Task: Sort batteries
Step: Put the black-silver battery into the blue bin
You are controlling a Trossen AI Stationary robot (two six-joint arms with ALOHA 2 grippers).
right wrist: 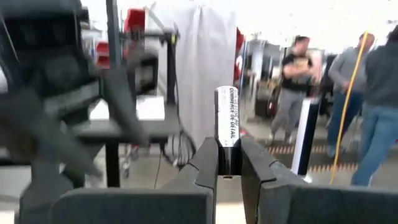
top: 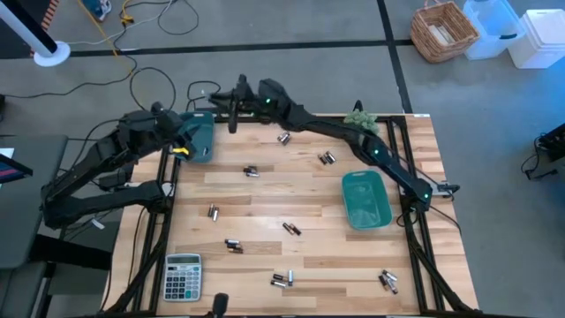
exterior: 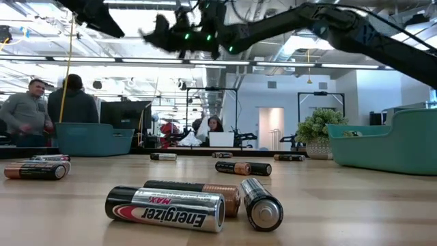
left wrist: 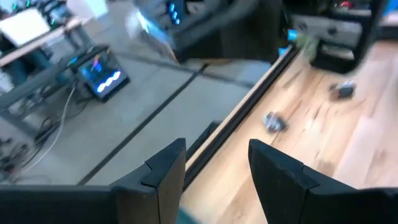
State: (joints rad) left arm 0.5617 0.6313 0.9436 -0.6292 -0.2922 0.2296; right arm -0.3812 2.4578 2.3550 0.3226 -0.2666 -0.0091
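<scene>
Several small silver and dark batteries lie on their sides across the wooden table, among them (top: 284, 138), (top: 252, 171), (top: 291, 229) and a pair near the front (exterior: 171, 205). My right gripper (top: 221, 97) reaches high over the table's far edge, shut on one silver battery (right wrist: 226, 118). My left gripper (left wrist: 214, 149) stands open and empty at the far left, over a teal bin (top: 201, 141). My right gripper pinches one end (right wrist: 226, 158) of the silver battery between its two fingertips. The rest of the battery sticks out past the fingertips (right wrist: 208, 155). The fingers lie about level, well above the table, and the battery is lifted clear.
A second teal bin (top: 366, 199) sits at the right, with a small green plant (top: 360, 117) behind it. A grey calculator (top: 183, 276) lies at the near left corner. People stand in the room beyond the table (exterior: 27, 109).
</scene>
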